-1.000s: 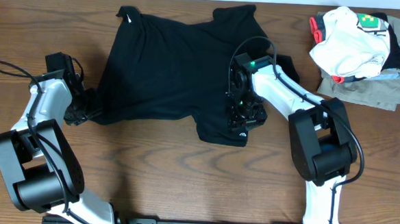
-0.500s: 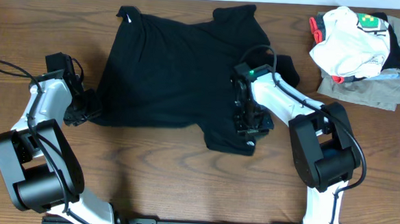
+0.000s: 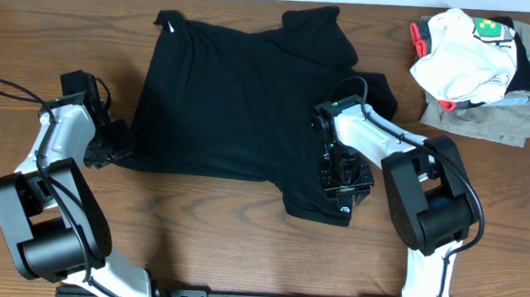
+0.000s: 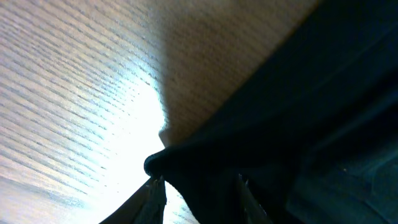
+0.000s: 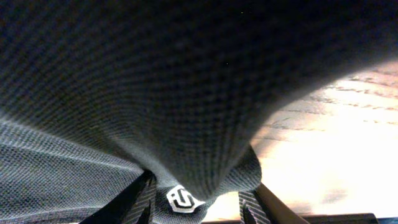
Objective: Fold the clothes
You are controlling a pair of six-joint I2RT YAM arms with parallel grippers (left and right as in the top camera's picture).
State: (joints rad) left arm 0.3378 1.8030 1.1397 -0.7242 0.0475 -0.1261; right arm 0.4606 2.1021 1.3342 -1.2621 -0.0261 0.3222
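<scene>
Black garment [image 3: 231, 101], small white logo [image 5: 181, 199] under right claw [image 5: 198, 200]

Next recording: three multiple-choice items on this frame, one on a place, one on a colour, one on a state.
1. Where does the pile of other clothes lie?
A. far right corner of the table
B. between the arms
C. near left edge

2. What colour is the shirt spread between the arms?
A. white
B. black
C. khaki

3. What is the right gripper doing?
A. hanging open
B. pinching the shirt's hem
C. holding a cup

1 A: overhead shows it top right.
2 B: plain black cloth.
3 A: wrist view shows a gap between its fingers.
</scene>
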